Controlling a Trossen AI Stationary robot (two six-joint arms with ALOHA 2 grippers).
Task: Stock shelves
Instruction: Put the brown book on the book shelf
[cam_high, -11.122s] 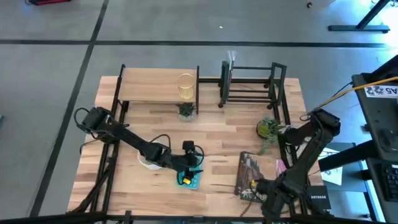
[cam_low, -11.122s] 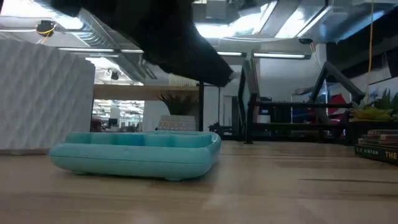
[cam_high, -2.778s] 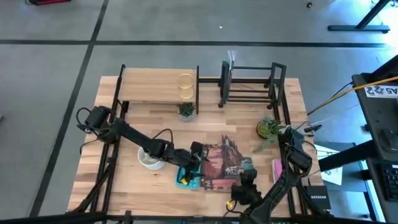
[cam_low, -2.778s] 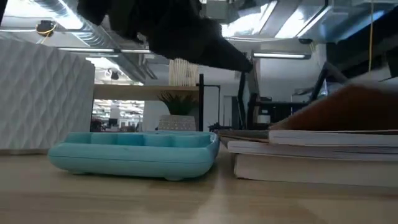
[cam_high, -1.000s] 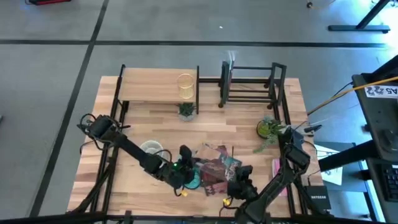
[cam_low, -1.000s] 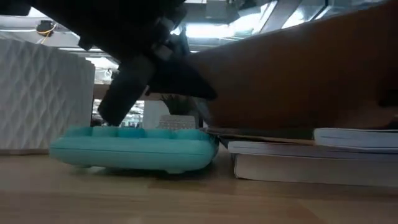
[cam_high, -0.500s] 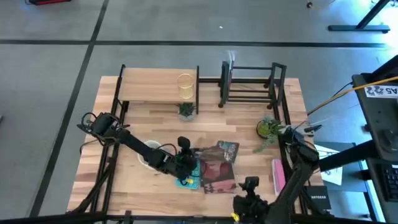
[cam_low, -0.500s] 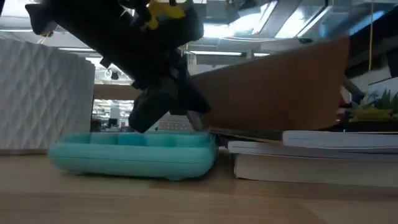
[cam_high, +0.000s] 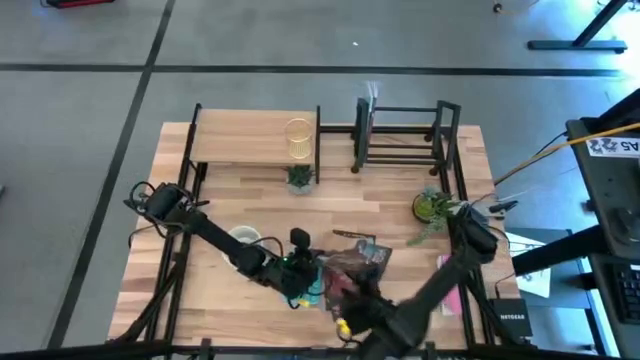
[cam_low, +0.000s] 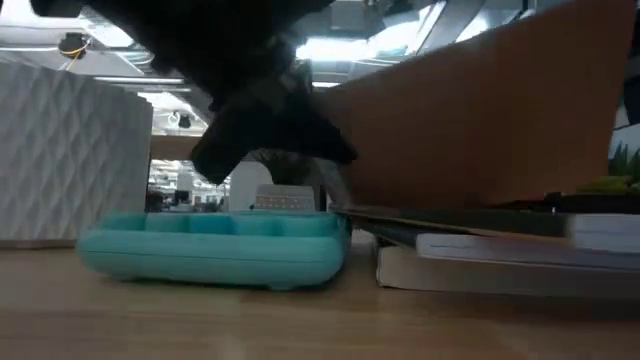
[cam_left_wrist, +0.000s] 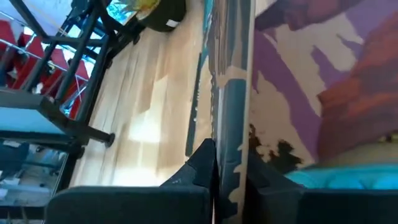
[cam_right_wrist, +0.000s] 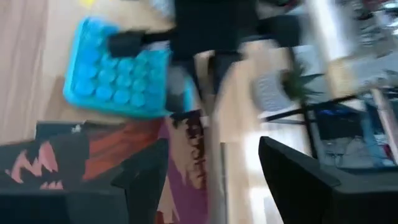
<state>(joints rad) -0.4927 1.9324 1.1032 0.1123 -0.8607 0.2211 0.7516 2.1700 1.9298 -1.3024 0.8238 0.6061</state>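
- The left pincer (cam_high: 308, 272) sits near the front middle of the counter (cam_high: 250, 200), clamped on the edge of the top book's (cam_high: 352, 262) cover; the left wrist view shows its fingers (cam_left_wrist: 202, 163) pinching that edge between them.
- To do the lift well, I judge it should keep a firm pinch and raise the book clear of the stack (cam_low: 500, 262) and the teal tray (cam_low: 215, 250) just beside it before swinging toward the back.
- The book should go up on edge, so it can slot upright.
- The right pincer (cam_high: 345, 322) hangs at the front edge just beside the books, fingers apart and holding nothing; it looks placed to take the edge of the same top book.
- The wooden shelf (cam_high: 255, 138) stands at the back left: a pale board on thin black legs, a yellow wire cup (cam_high: 298, 138) on top, a small plant (cam_high: 299, 178) in front.
- The black rack (cam_high: 402, 135) stands at the back, right of the shelf: open bars, nearly bare, well apart from the books.
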